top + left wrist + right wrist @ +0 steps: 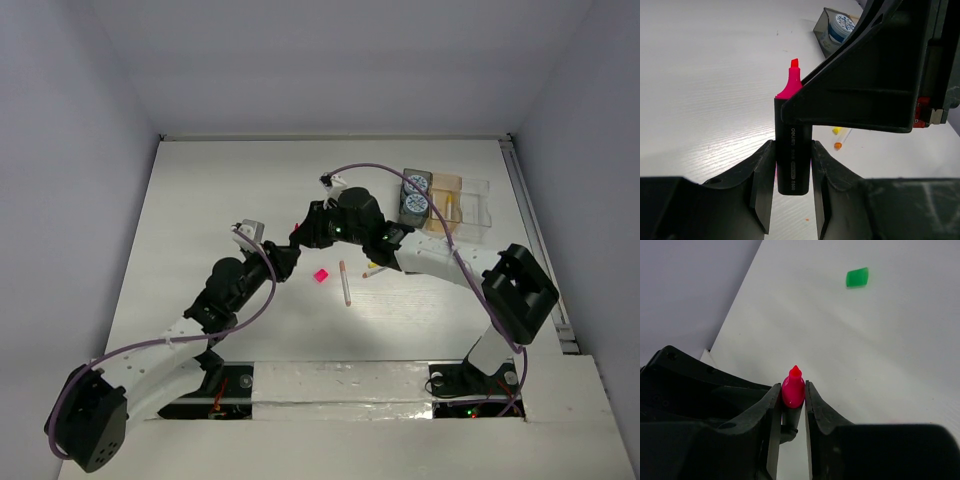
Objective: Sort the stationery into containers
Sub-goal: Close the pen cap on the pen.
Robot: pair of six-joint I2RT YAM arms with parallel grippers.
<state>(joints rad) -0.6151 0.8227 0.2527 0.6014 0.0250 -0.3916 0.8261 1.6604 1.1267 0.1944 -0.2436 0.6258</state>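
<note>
A black highlighter with its pink tip bare is held in the air between both grippers. My left gripper is slightly open around its black body. My right gripper is shut on the pink tip end. In the top view the grippers meet at centre, the left one below the right one, and hide the highlighter. The containers stand at the back right. Two blue-white rolls sit in the dark grey tray.
A loose pink cap and a pink-white pen lie on the table near the grippers. Yellow and orange pen ends lie to the right. A green cap lies apart. A yellow pen is in the amber tray.
</note>
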